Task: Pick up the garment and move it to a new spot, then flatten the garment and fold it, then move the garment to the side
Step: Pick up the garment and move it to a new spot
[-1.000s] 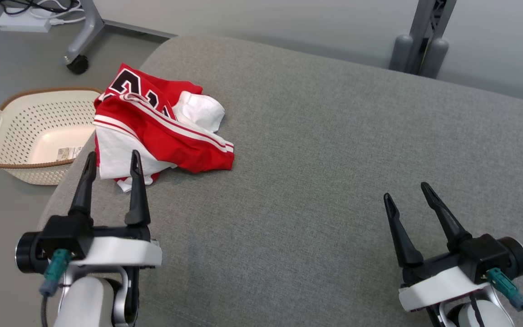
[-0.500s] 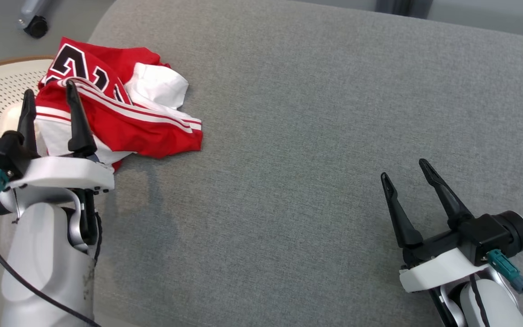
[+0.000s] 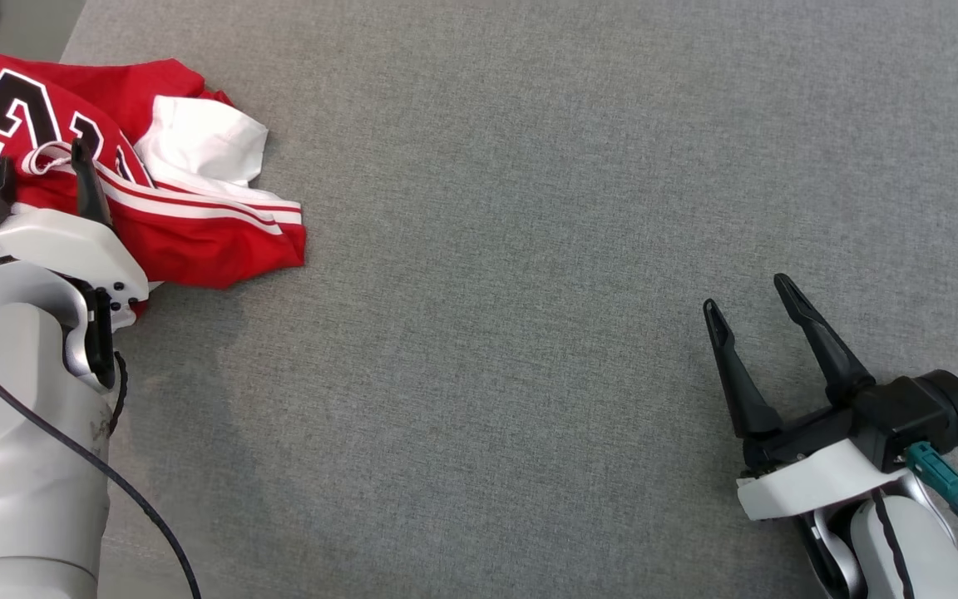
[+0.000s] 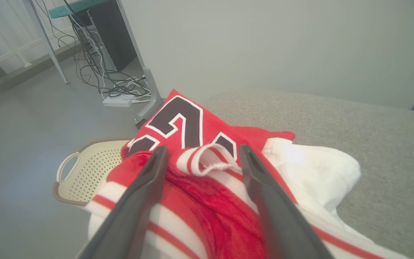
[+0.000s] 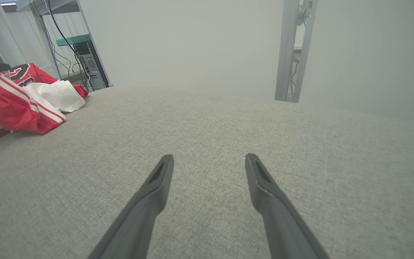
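Garment [image 3: 155, 200] is bunched at the far-left corner of the cushion [image 3: 529, 249]: red, white stripes, black numerals, with a white part folded out toward the middle. Basket [image 4: 84, 169] sits just past that corner, lower down. Can't tell how much cloth hangs over the edge.

Step in hand, as I read it: first pick-up, approach phase. Nothing is lifted yet.

Left gripper [image 4: 203, 149]: fingers spread wide, straddling a raised red ridge with a white hem loop near the tips. Nothing is pinched. Can't tell if the tips touch the cloth or sit just above it.

Right gripper [image 3: 743, 293]: fingers spread, empty, over bare cushion and well apart from the garment.

Next move calls for:
- left goes down into the pile so the ridge sits deep between the fingers, then closes
- bite several layers, not just the hem loop, or one layer may peel off and the rest stay put
- lift high enough to clear the edge and the basket, then carry toward the open middle
- right looks free to take a second hold for the flattening
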